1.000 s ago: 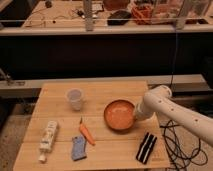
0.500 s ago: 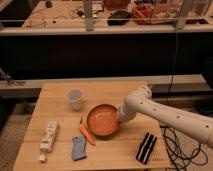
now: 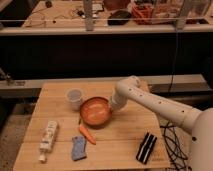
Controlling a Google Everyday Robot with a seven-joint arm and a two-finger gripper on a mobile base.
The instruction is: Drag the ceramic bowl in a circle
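Observation:
The ceramic bowl [image 3: 95,111], round, shallow and orange-terracotta, sits on the wooden table [image 3: 125,135] just right of the small translucent white cup [image 3: 75,98]. My white arm reaches in from the right, and the gripper [image 3: 113,107] is down at the bowl's right rim, touching or hooked on it. The arm's wrist hides the gripper's tips.
A carrot [image 3: 86,133] lies just in front of the bowl. A blue sponge-like item [image 3: 79,148] and a white tube [image 3: 47,140] lie at the front left. A black object [image 3: 146,147] rests at the front right. A shelf with clutter runs behind the table.
The bowl has slid left and then slightly back toward the cup, with the arm following it. The other objects have stayed in place.

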